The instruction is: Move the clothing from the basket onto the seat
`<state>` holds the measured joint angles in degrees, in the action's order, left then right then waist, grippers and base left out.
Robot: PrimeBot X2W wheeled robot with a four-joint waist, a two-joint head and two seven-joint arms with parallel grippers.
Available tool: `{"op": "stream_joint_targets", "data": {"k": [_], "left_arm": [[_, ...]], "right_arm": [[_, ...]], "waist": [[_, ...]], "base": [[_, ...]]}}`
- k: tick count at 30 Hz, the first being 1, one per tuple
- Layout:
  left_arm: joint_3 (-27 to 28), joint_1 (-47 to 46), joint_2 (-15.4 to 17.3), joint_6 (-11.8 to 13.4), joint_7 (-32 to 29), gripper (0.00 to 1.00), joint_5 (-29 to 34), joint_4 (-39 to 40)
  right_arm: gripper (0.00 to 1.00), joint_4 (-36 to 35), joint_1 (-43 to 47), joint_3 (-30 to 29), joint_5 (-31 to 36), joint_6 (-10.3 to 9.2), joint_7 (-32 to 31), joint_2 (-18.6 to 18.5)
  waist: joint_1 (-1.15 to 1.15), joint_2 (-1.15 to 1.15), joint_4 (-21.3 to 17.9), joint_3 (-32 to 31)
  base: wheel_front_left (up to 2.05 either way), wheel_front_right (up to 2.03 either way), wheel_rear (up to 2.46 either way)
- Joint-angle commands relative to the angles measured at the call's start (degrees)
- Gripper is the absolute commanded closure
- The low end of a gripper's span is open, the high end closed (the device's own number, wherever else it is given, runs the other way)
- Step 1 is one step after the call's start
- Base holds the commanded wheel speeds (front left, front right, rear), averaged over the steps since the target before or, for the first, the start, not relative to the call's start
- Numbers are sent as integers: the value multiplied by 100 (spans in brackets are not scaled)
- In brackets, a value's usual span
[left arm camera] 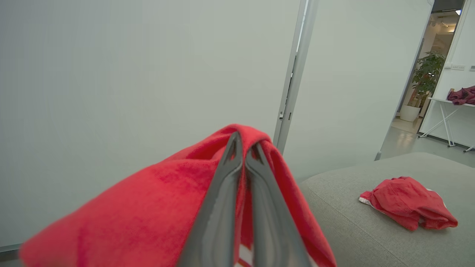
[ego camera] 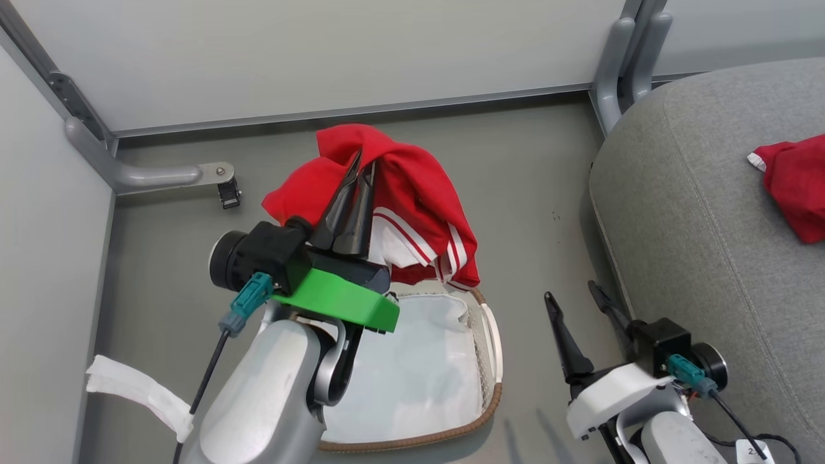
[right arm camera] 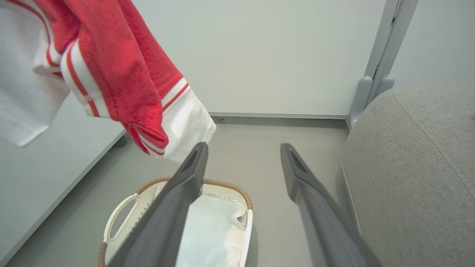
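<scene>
Beside the right arm, low in the head view, a small white tag [ego camera: 751, 451] carries a dark mark that is too small to read. Over the basket [ego camera: 493, 393], the left gripper [ego camera: 364, 161] has its jaws pressed together on a fold of a red garment [ego camera: 419, 193]. This garment hangs in the air, and in the right wrist view its white panel and striped cuffs appear clear of the basket below. Inside the basket lies a white liner [ego camera: 412, 367]. The right gripper [ego camera: 571, 291] is low between the basket and the seat [ego camera: 709, 193], with its jaws spread wide and holding nothing. On the seat, well apart from both grippers, a second garment [ego camera: 796, 187], also red, lies crumpled.
</scene>
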<state>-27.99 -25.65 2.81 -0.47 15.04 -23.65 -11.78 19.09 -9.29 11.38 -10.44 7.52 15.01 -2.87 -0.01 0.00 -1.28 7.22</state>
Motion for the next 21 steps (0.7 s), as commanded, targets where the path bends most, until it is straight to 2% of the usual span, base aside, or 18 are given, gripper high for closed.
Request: {"op": "stream_joint_targets", "data": {"k": [1, 14, 17, 21], "left_arm": [[-22, 87, 19, 33, 20, 100, -18, 6], [-290, 54, 18, 96, 20, 100, -248, -35], [-395, 47, 18, 89, 20, 100, -295, -36], [-570, 21, 18, 89, 20, 100, -370, -29]], "right_arm": [[0, -47, -62, 83, 13, -6, 27, -16], [0, -640, -1342, 1529, -42, -6, 26, -135], [0, -473, -1578, 1749, -10, -6, 26, -137], [0, 83, -1819, 1860, 172, -6, 24, -108]], "waist": [[1, 0, -2, 14], [1, 0, 113, 128], [1, 0, 176, 126], [1, 0, 273, 114]], "base": [[0, 0, 0], [0, 0, 0], [0, 0, 0], [0, 0, 0]]}}
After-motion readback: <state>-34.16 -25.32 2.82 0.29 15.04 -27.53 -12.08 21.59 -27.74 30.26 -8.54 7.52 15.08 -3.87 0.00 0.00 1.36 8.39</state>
